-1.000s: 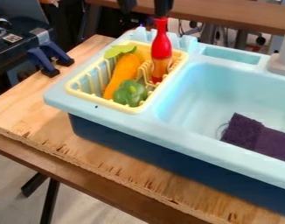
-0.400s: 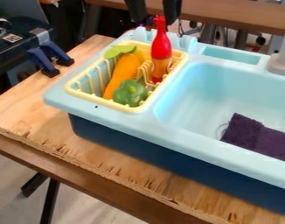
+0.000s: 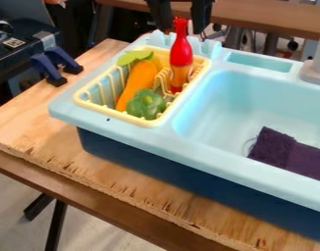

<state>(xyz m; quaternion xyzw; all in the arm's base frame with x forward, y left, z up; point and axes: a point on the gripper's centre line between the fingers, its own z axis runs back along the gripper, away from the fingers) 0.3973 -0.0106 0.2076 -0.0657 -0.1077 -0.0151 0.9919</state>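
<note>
The black gripper (image 3: pixel 182 28) hangs at the top edge of the view with its two fingers apart, one on either side of the top of a red bottle (image 3: pixel 181 51). Whether it touches the bottle I cannot tell. The bottle stands upright in a yellow dish rack (image 3: pixel 97 105), toward its right side. An orange carrot (image 3: pixel 138 83) with a green top leans lengthwise in the same rack. In the rack's front corner lies a green pepper (image 3: pixel 146 104).
The light blue sink (image 3: pixel 215 112) takes up the right side, with a dark purple cloth (image 3: pixel 287 153) in its basin. A grey faucet base (image 3: pixel 316 71) rises at the right. Blue clamps (image 3: pixel 54 66) grip the wooden table's left edge.
The gripper has come down and slightly right, and its fingers now straddle the bottle's top. The bottle, carrot, pepper and rack have stayed put.
</note>
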